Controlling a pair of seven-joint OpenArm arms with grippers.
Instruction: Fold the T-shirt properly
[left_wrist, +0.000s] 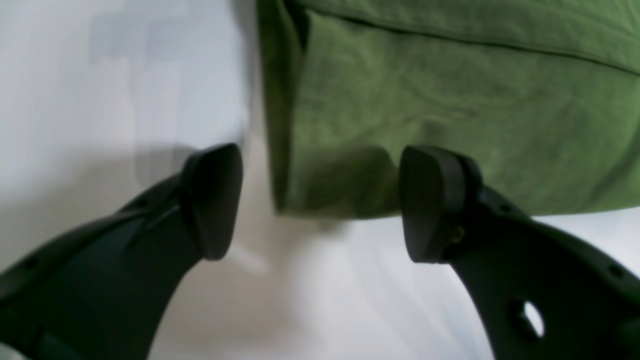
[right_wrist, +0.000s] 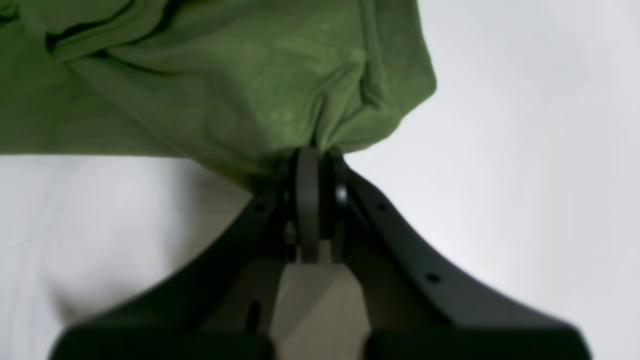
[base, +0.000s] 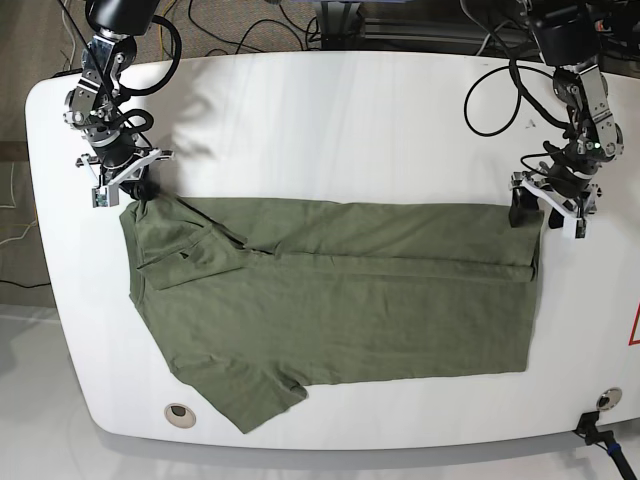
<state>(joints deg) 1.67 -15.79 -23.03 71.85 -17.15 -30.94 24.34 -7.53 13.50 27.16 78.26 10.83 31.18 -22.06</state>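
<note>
Two grippers here: the right gripper pinches a bunched corner of the soft, wrinkly olive T-shirt spread on the smooth white table; the left gripper gapes wide, holding nothing, at the hem corner.

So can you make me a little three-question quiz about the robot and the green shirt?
1. True or false: the right gripper is pinching the T-shirt.
2. The left gripper is: A) wide open, B) shut.
3. What colour is the table?

Key: 1 true; 2 A; 3 white.
</note>
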